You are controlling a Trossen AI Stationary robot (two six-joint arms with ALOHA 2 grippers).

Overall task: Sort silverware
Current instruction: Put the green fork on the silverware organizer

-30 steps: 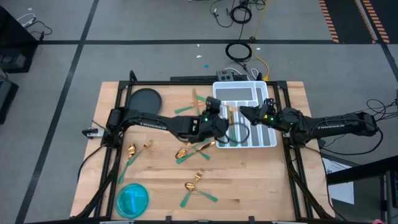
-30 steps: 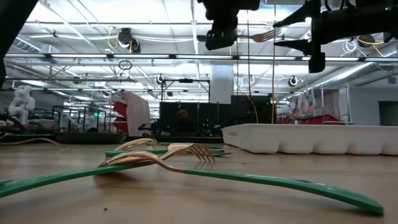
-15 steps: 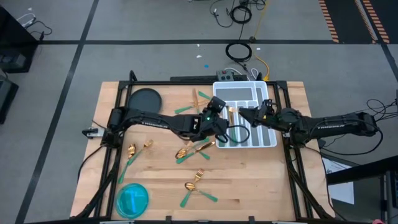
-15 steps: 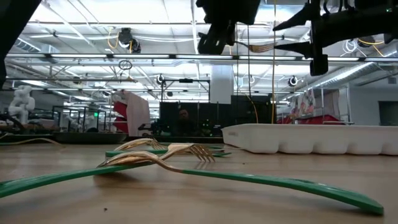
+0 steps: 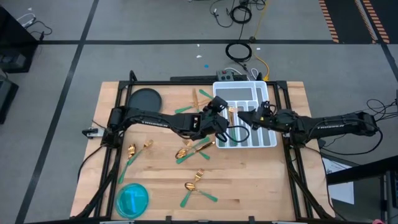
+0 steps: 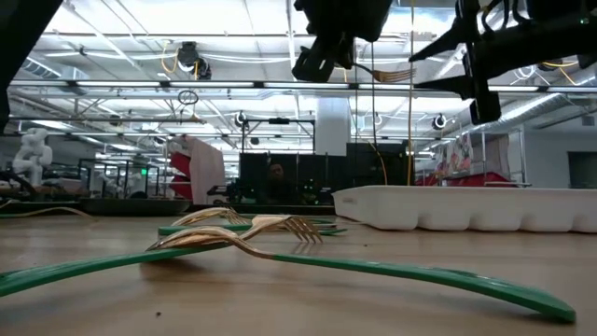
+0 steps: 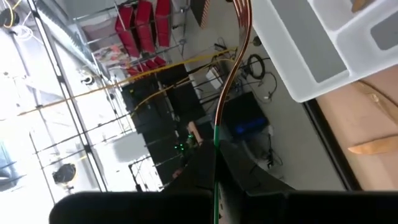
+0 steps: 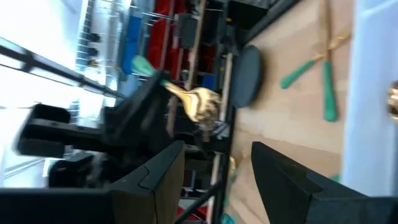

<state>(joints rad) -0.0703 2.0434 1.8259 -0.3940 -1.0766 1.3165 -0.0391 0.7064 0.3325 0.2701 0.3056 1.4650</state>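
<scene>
My left gripper (image 5: pixel 217 114) is shut on the green handle of a gold-headed fork (image 5: pixel 232 111), held in the air at the left edge of the white tray (image 5: pixel 268 140). In the low view the fork (image 6: pixel 392 70) points from the left gripper (image 6: pixel 328 49) toward the right gripper (image 6: pixel 446 60). My right gripper (image 5: pixel 247 116) stands open over the tray, just short of the fork's head (image 8: pixel 199 103), with nothing between its fingers (image 8: pixel 151 184). Other silverware lies on the table: a pile (image 5: pixel 193 149), a pair (image 5: pixel 138 151), another group (image 5: pixel 196 183) and pieces (image 5: pixel 198 99) behind the arms.
A dark round plate (image 5: pixel 145 99) sits at the back left and a blue round dish (image 5: pixel 132 199) at the front left. In the low view a fork and a spoon lie close in front, with the tray (image 6: pixel 466 207) to the right.
The left gripper has turned, bringing the fork's head lower and level toward the right gripper. The right gripper has shifted slightly and stays open.
</scene>
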